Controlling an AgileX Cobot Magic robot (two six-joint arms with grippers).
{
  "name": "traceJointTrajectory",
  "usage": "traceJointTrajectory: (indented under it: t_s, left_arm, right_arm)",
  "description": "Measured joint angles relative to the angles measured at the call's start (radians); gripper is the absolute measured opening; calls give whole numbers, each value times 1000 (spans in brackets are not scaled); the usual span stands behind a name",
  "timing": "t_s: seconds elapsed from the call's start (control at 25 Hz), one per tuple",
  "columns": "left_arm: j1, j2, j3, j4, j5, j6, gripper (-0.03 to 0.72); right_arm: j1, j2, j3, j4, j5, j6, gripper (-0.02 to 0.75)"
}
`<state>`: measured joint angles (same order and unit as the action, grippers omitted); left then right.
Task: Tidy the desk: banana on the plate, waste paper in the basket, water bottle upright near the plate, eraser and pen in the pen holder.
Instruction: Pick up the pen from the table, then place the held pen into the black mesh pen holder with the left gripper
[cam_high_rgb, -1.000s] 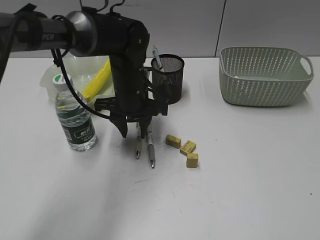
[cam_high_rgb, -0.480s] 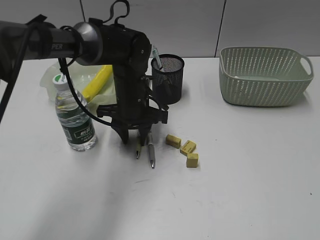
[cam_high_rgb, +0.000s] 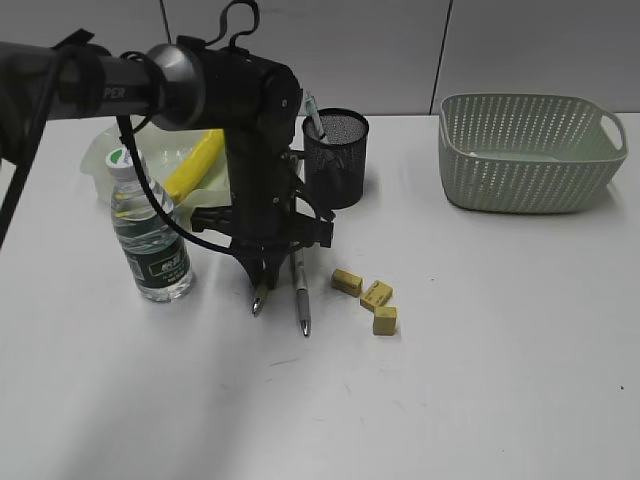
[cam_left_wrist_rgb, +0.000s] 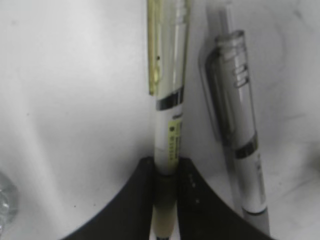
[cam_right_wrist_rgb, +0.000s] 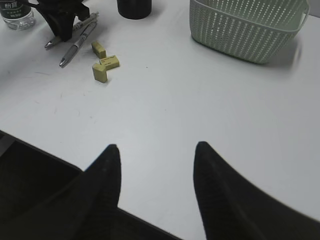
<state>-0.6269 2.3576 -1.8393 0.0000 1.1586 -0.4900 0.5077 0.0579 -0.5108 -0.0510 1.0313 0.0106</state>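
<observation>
Your left tool (cam_high_rgb: 262, 283) is down at the tabletop (cam_high_rgb: 480, 340), clamped on a pen (cam_left_wrist_rgb: 166, 135). In the left wrist view its two dark fingers (cam_left_wrist_rgb: 129, 200) press on either side of the pale barrel, whose clear yellowish end points away from the camera. In the exterior view this pen is tilted, its tip slanting down to the left under the tool. A second pen (cam_high_rgb: 300, 295) with a clear clip lies flat just beside the first, free of the fingers.

Three small yellow erasers (cam_high_rgb: 372, 300) sit in a loose cluster to the right of the pens, apart from them. The black mesh pen holder (cam_high_rgb: 336, 155) stands behind the arm with a pen-like item sticking out of its top. The water bottle (cam_high_rgb: 148, 230) stands upright to the left of your arm, in front of the pale green plate (cam_high_rgb: 100, 150), and the banana (cam_high_rgb: 195, 162) rests in that plate. The pale green basket (cam_high_rgb: 530, 150) sits at the far right of the tabletop; you cannot see its contents from here.

Your right tool (cam_right_wrist_rgb: 156, 160) hangs over bare tabletop near the front edge, fingers apart with nothing between them, well away from the erasers.
</observation>
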Motion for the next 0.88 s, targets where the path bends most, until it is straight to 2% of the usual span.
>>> traceJointTrajectory:
  t_s: [0.64,0.88]
  left_arm:
    - [-2,-189,0,6,30,21,92]
    - [-5,-303,0,6,-73,21,92]
  right_arm:
    - [0,0,0,0,0,0,384]
    - [0,0,0,0,0,0,384]
